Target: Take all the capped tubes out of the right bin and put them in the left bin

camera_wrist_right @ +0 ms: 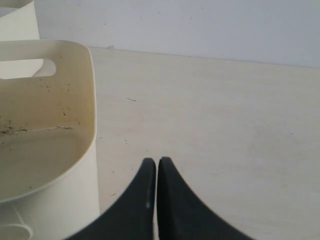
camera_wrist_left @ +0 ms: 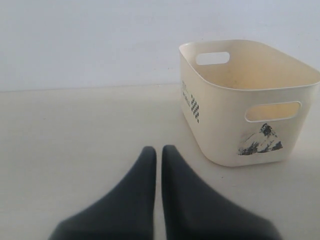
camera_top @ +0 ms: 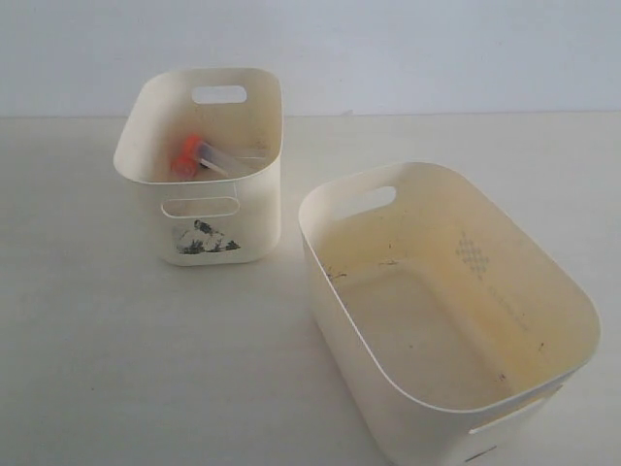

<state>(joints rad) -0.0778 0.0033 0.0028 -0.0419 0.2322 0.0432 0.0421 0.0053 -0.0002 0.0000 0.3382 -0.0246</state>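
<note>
Capped tubes (camera_top: 202,155): I see clear tubes, at least two orange caps showing, lying inside the left bin (camera_top: 252,218).
Right bin (camera_top: 427,209): just beside the left bin.
Left gripper (camera_wrist_left: 159,150): fingers together, nothing held, near the left bin.
Right gripper (camera_wrist_right: 157,161): fingers together, nothing held.

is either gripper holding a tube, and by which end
Nothing is held: left gripper and right gripper are both shut and empty; visible tubes lie in the left bin.

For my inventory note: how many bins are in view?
2. The left bin, the smaller one, stands farther back on the left; the right bin, the larger one, stands nearer on the right. None seems hidden.
</note>
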